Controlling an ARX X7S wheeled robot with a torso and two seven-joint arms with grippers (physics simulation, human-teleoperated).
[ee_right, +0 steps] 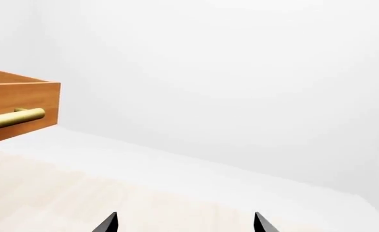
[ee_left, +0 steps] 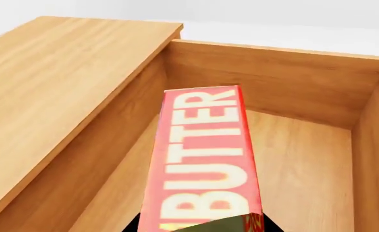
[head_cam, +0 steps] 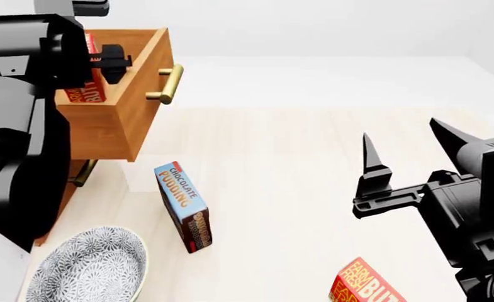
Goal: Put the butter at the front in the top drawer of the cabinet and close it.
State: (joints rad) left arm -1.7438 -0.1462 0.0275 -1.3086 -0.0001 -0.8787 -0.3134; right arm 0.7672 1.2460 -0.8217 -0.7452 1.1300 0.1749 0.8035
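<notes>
Nearest the robot, a patterned bowl (head_cam: 87, 267) sits low on the left and a second butter carton (head_cam: 366, 284) lies at the bottom edge, untouched; just beyond them the pudding box (head_cam: 184, 206) stands tilted on the floor; over on the right, the right gripper (head_cam: 410, 157) hangs idle with its fingers spread wide apart and nothing in them. Now further back, to the action — the left gripper (head_cam: 112, 63) has the butter (ee_left: 205, 159) clamped between its fingers and poised over the open top drawer (head_cam: 138, 94), carton angled down into the wooden box; from the wrist view the drawer floor under it is bare, and whether the carton touches it I can't tell. So the pick looks done and the carry nearly so; what's left, by my reading — let go of the butter, pull the arm clear, then push the brass handle (head_cam: 168, 83) until the drawer shuts into the cabinet (ee_left: 54, 82).
</notes>
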